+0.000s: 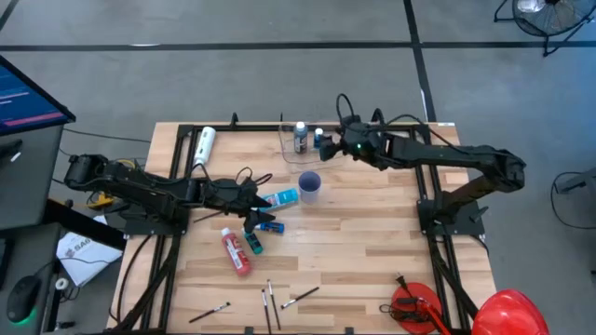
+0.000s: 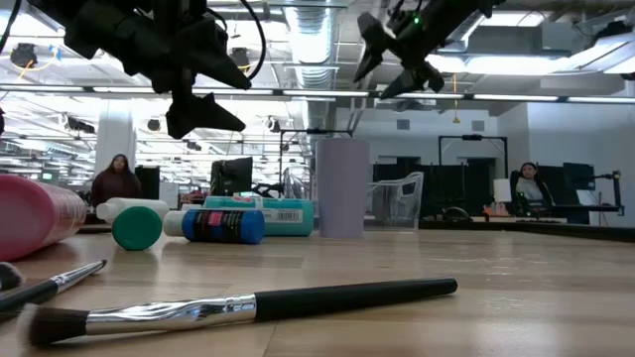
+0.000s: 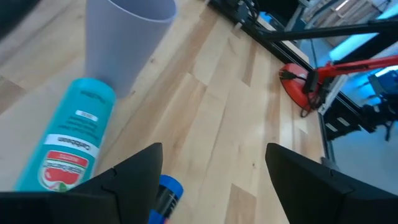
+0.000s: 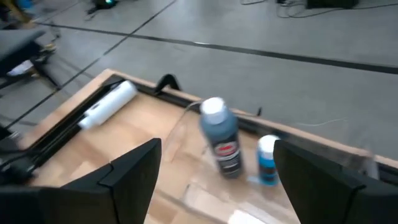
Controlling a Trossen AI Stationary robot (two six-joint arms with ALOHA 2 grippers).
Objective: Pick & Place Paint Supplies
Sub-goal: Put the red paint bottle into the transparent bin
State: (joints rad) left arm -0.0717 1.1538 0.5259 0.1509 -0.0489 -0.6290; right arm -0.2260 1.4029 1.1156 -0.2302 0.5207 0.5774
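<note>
My left gripper (image 1: 261, 212) hovers open above a teal bottle (image 3: 62, 149) and a blue bottle (image 1: 270, 226), both lying on their sides on the table. A green-capped bottle (image 1: 253, 242) and a red bottle (image 1: 236, 253) lie nearer the front edge. My right gripper (image 1: 328, 147) hangs open in the air beside the clear tub (image 1: 287, 149) at the far edge. A grey bottle (image 4: 222, 140) and a small blue bottle (image 4: 267, 160) stand upright in the tub. A white tube (image 1: 204, 146) lies at the far left. Four brushes (image 1: 270, 302) lie near the front edge.
A purple cup (image 1: 310, 184) stands upright mid-table, just beyond the teal bottle. A red tool (image 1: 414, 307) and a red helmet (image 1: 507, 312) sit at the front right corner. Bare wood lies between the cup and the right edge.
</note>
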